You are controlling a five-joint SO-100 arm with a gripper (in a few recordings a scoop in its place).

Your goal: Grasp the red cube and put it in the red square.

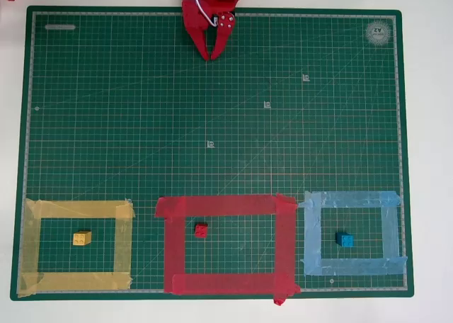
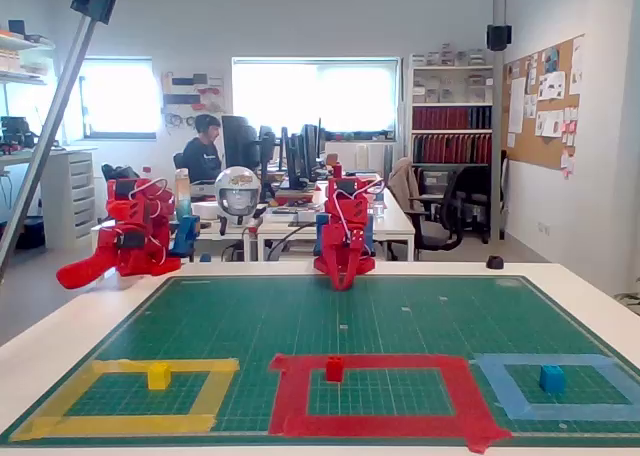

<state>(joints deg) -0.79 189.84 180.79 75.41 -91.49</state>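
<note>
The end effector [image 1: 210, 54] hangs nearly closed and empty at the mat's far edge; the red cube [image 1: 202, 229] already sits inside the red square [image 1: 286, 241], so nothing appears left.

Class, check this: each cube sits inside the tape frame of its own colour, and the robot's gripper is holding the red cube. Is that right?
Not quite. The cubes do match their frames, but the gripper holds nothing. In the overhead view it sits at the mat's far edge, while the red cube lies inside the red square.
</note>
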